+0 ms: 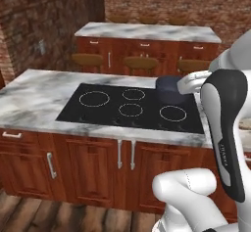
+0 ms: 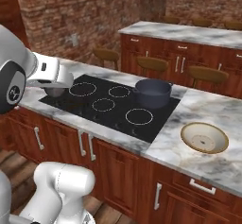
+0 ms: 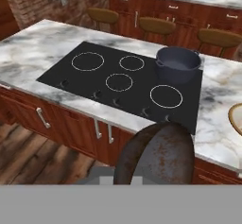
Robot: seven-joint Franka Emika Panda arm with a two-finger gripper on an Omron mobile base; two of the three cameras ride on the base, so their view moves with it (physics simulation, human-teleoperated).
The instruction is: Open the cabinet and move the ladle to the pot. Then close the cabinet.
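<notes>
While the pot [image 3: 177,63] is sitting at the upper right of the hob [image 3: 118,83], right of centre in the hand view, a rusty rounded thing [image 3: 158,152], likely the ladle's bowl, is looming at the bottom centre of that view. Probably the end effector is carrying it, though I cannot tell how its fingers are standing. Judging from this, the ladle is leaving for the pot; dropping it in and closing the cabinet are remaining.
</notes>
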